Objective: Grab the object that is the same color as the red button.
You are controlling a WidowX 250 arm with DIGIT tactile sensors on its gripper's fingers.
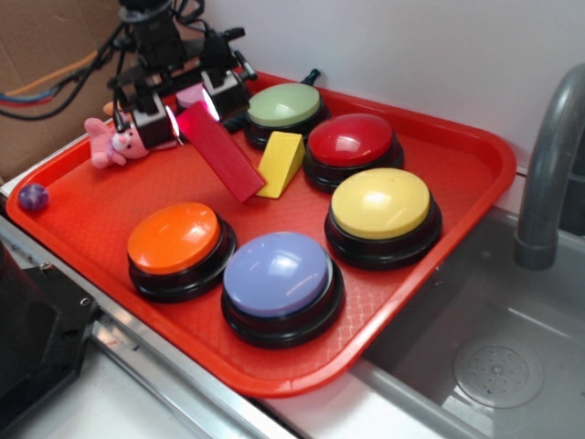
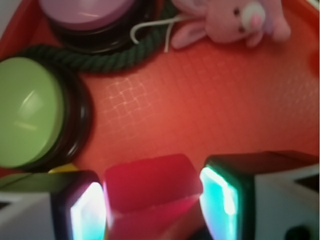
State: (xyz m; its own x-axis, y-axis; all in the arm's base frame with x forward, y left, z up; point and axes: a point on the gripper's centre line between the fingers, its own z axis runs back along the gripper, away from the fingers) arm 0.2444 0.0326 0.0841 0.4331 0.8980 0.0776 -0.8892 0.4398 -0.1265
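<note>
**Red block gripped at one end**

Our hand point(image 1: 187, 114) clamps the long flat red rectangular block point(image 1: 219, 151) by its upper end, so it slants down toward the yellow wedge block point(image 1: 281, 163), near the matching glossy red dome button point(image 1: 351, 141) on the red tray surface point(image 1: 457, 174).

Arm is showing as matte black metal w/ boxy links and brackets up top in the exterior view. Black cables are looping off its upper part, running left alongside an orange one. Gripper point(image 1: 187, 110) is carrying two blocky fingers point(image 1: 154, 121), black-framed w/ white outer sides. In the wrist view, finger pads point(image 2: 220, 192) are glowing white-cyan, edges tinting green-magenta. A small dark hole is showing on the right finger's white housing.
</note>
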